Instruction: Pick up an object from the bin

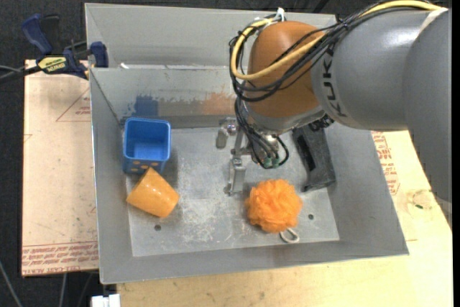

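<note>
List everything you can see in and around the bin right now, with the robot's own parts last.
bin: 1, grey metal, middle of the view
square cup: 1, blue, upright, view's left of the bin floor by the back wall
round cup: 1, orange, on its side, just in front of the square cup
mesh puff: 1, orange, front of the floor, right of centre
flat long object: 1, black, right of the floor, partly under the arm
arm: 1, grey, reaching in from the view's right
wrist cover: 1, orange, with cables round it
end effector: 1, metal, low over mid-floor, beside the mesh puff
</note>
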